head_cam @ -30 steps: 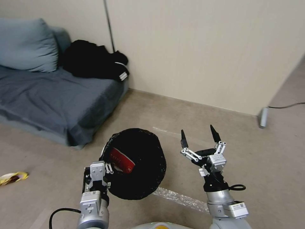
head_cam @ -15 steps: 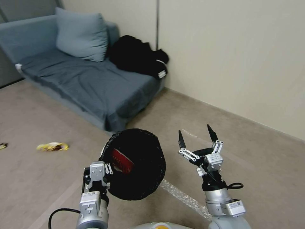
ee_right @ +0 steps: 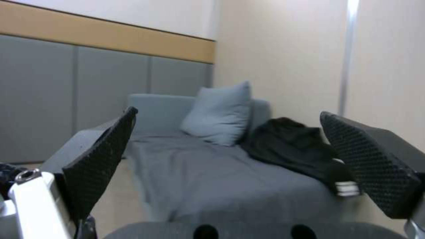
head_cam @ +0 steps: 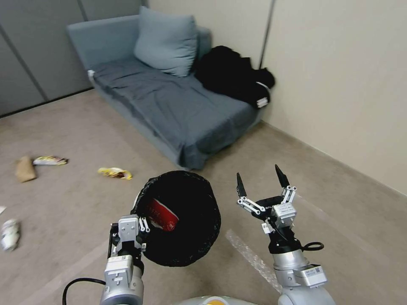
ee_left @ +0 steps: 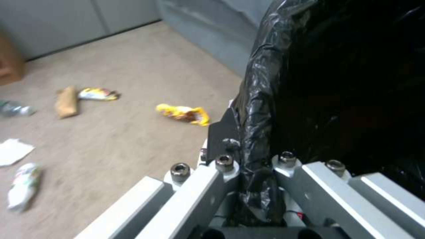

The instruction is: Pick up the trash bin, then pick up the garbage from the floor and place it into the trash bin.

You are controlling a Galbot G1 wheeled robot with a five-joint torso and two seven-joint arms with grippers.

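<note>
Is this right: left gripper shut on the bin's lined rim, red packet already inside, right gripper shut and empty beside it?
One error: the right gripper is open, fingers spread with nothing between them, as the head view shows. The rest holds: the left gripper is shut on the trash bin at its lined rim, and the red packet lies inside.

Looked out between two black, dimpled fingers [ee_right: 99, 166] of the right gripper [ee_right: 239, 169], spread wide apart with nothing between them. Faced a grey-blue sofa [ee_right: 212, 179] set against a cream wall [ee_right: 283, 53]. Showed a blue-grey pillow [ee_right: 219, 113] propped upright at the sofa's back, and just beside it a heap of black clothing [ee_right: 297, 149] (a white-striped edge at its near end) lying on the seat. Backed by grey panels [ee_right: 75, 93] under a tan band [ee_right: 106, 36].
</note>
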